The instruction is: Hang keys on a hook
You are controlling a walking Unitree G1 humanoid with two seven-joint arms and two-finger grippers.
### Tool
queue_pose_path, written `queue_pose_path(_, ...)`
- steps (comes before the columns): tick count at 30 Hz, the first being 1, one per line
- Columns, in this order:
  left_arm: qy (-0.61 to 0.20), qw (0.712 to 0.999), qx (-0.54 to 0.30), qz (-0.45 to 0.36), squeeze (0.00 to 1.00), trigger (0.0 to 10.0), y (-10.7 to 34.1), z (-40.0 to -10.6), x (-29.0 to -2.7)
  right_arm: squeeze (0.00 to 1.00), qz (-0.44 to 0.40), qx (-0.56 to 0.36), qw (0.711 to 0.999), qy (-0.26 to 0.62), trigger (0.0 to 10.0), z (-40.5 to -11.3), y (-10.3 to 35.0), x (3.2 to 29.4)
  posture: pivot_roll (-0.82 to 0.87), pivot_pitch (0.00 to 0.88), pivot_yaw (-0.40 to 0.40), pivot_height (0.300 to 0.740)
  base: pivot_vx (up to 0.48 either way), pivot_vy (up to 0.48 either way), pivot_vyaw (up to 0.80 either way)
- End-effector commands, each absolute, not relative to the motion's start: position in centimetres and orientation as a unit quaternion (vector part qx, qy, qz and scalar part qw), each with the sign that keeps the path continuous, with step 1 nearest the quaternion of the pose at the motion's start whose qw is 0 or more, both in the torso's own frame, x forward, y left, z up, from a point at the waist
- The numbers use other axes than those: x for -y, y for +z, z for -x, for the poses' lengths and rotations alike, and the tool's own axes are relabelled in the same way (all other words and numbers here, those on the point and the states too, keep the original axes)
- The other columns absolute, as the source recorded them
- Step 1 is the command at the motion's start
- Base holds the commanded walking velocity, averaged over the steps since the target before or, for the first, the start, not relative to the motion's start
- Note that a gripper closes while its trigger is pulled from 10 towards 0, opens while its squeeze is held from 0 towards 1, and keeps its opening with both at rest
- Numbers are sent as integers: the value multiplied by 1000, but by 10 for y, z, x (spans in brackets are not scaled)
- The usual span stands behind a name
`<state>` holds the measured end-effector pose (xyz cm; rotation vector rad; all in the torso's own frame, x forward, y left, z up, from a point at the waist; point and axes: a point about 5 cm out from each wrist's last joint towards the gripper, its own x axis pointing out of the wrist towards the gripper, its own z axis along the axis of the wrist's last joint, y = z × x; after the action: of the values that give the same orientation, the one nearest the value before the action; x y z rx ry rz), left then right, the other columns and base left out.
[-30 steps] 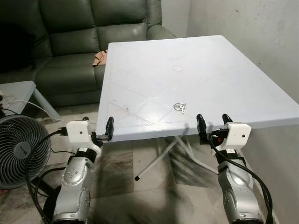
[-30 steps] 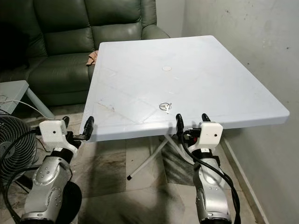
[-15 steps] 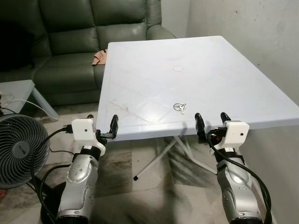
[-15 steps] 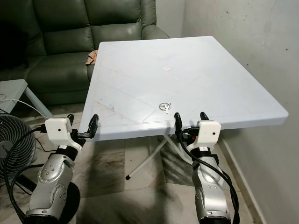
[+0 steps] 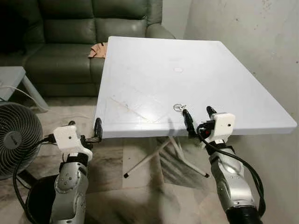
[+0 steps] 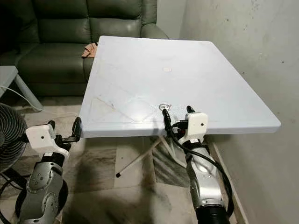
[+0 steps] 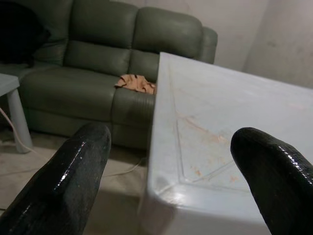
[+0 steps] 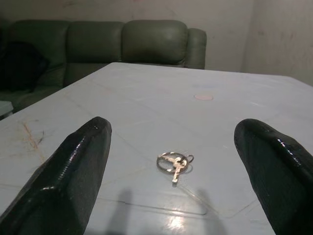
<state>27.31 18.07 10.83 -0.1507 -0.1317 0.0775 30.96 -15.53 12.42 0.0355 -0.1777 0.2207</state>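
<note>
Readable text: none could be made out in any view.
Fan point(image 5: 16, 140): a small mark sat on the hub, too blurred to read.
Table point(image 5: 154, 60): it carried no lettering, only scuffs and moulded lines.
Gripper housings: the white casings bore no legible label or number.
</note>
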Motion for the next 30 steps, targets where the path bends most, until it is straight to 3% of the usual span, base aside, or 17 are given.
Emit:
queue_pose_path(1,30,995,67,66,0,10000,110,-272,-175,0,-19,87,991,101,10000,-312,125,159,-10,37,-45,740,0,0,0)
queue_pose_path(8,17,998,57,30,0,10000,107,-274,-183,0,-26,89,992,84,10000,-310,123,154,-29,45,-27,740,0,0,0)
queue_pose_path(30,22,999,13,19,0,10000,95,-272,-172,0,-16,86,991,97,10000,-314,122,154,2,44,-29,740,0,0,0)
